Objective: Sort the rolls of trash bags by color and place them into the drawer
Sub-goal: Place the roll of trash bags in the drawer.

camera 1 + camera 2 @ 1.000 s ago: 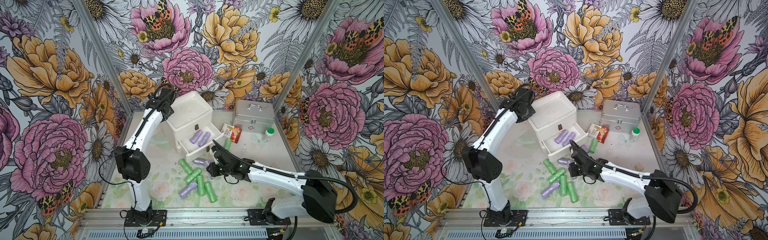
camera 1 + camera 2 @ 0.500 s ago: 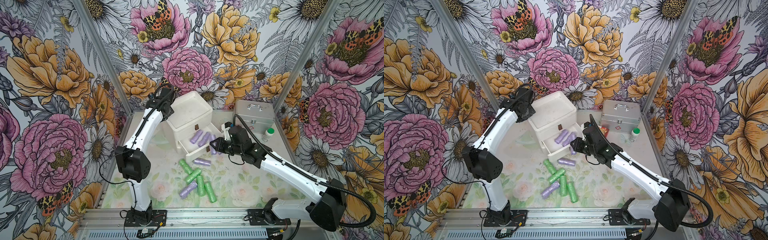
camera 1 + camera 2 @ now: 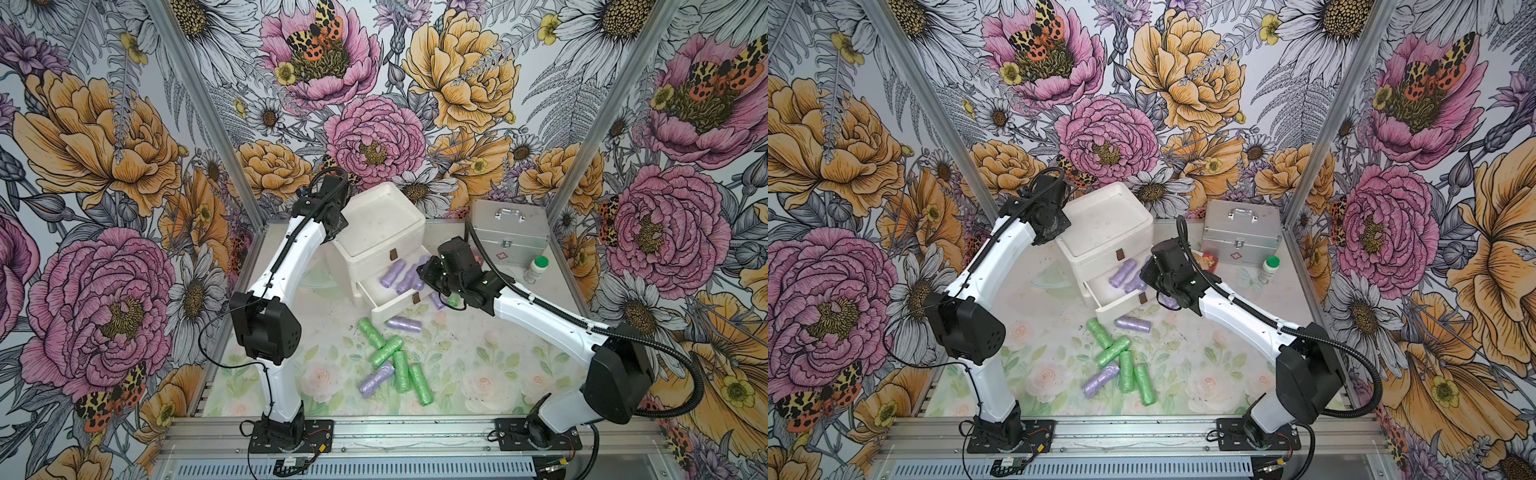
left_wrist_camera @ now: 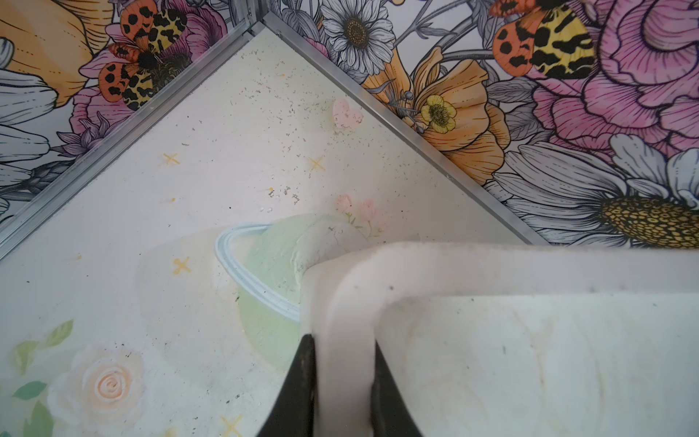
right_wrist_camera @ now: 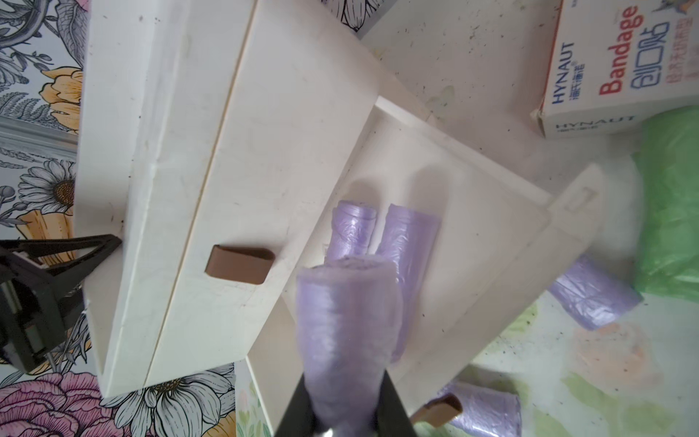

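Right wrist view: right gripper [image 5: 344, 401] clamped on a lilac roll [image 5: 346, 321], held over the open drawer [image 5: 472, 234] (two lilac rolls [image 5: 408, 242] already lie inside). Left gripper [image 4: 342, 378] pinches the chest [image 4: 529, 359] rim above the drawer. Bandage box [image 5: 605, 75] and one green roll [image 5: 669, 196] just beside the drawer. Loose rolls [image 3: 386, 351], green and lilac, lie in front of it. Case [image 3: 509, 232] and bottle [image 3: 536, 269] farther back from the drawer. Floral mat [image 3: 478, 361] speckled with dark crumbs, floral walls [image 3: 124, 166] all round.
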Available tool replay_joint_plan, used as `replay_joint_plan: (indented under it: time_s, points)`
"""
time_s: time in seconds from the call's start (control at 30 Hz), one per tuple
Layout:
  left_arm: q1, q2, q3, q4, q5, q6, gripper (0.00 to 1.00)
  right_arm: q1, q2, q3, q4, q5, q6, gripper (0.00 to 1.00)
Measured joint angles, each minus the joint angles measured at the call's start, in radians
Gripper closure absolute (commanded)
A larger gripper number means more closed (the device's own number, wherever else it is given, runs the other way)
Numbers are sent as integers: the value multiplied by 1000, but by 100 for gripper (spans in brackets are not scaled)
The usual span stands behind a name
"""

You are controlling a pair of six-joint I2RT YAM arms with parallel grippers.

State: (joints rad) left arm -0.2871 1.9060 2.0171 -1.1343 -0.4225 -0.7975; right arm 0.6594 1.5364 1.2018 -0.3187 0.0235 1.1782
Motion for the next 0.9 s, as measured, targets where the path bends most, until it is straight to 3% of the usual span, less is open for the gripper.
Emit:
replay_joint_plan:
  time_s: [0.7,0.77,0.83,0.9]
  points:
    - [0,0,3,-3,1,2,100,1,97,43,70,33,98,75]
    - [0,0,3,-3,1,2,100,2,112,53,70,37,109,67]
    - [0,0,3,-3,1,2,100,3,128,61,71,37,120,48]
    - [0,0,3,-3,1,2,100,8,136,64,72,37,124,40]
